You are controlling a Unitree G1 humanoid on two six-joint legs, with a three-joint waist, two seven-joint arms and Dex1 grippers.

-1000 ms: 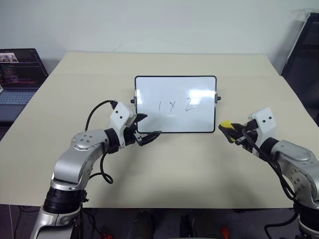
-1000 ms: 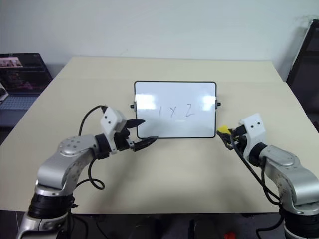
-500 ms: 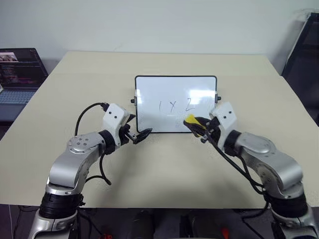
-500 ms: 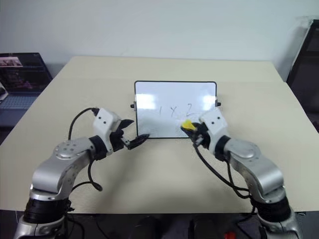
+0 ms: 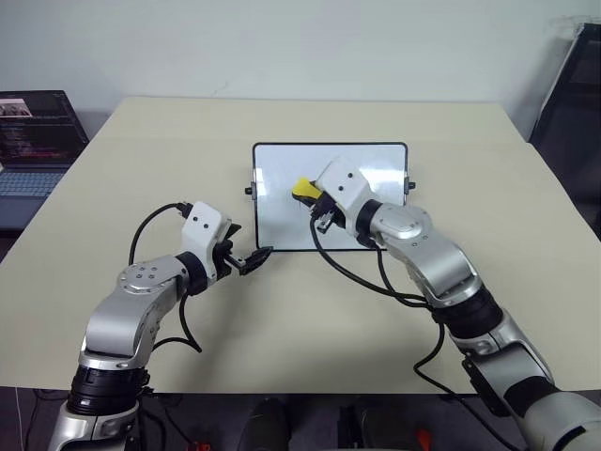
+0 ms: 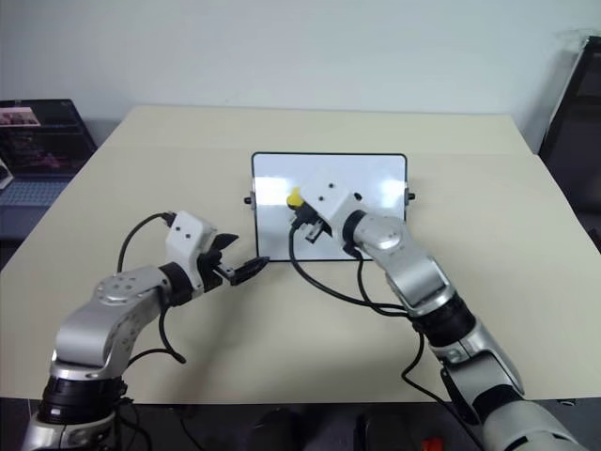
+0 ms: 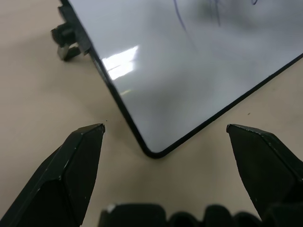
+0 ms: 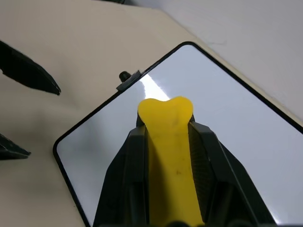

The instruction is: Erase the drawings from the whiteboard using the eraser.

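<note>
The left gripper has its two black fingers spread wide apart, one on each side of the whiteboard's rounded corner. That corner of the whiteboard sits in the gap between the fingertips — apart from both, touching neither. The board lies on a beige table, its thin black frame running away along two edges. A small black knob sticks out at one side. Faint dark marker strokes show on the glossy surface, next to a bright glare patch.
</note>
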